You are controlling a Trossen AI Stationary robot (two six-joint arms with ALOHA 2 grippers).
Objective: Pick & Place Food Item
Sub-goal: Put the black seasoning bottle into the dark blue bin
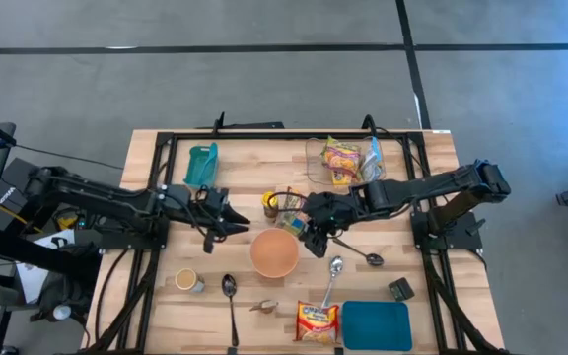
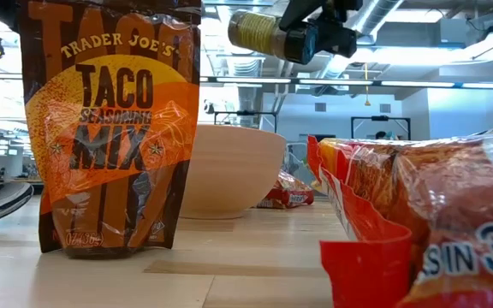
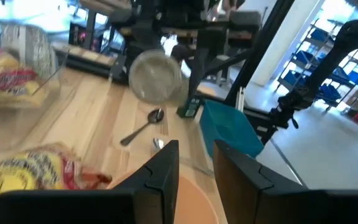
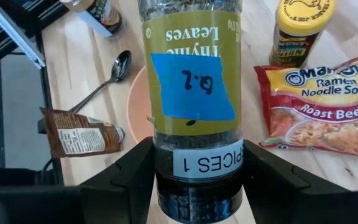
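My right gripper [image 1: 309, 229] is shut on a clear spice jar [image 4: 191, 81] with an olive "Thyme Leaves" label, blue tape and a black cap. In the low view the jar [image 2: 259, 32] hangs high above the table, over the edge of the peach bowl [image 1: 274, 253]. My left gripper [image 1: 233, 214] hovers left of the bowl. Its fingers [image 3: 166, 168] stand slightly open with nothing between them. A yellow-lidded jar [image 4: 300, 31] and a ramen packet [image 4: 322, 106] rest on the table beside the bowl. My right gripper pinches the jar at its capped end [image 4: 197, 165] between its two fingers, one on each side, across the jar. The fingers slant down from the table's right side. The jar is lifted clear and sticks out past the fingertips, lying nearly level in the low view.
A taco seasoning packet [image 2: 109, 128] stands near the front edge, with a ramen packet [image 1: 317, 320] and a teal tray [image 1: 376, 325] beside it. A spoon and a small jar [image 1: 187, 281] lie front left. A clear bin of packets [image 1: 343, 158] sits at the far edge.
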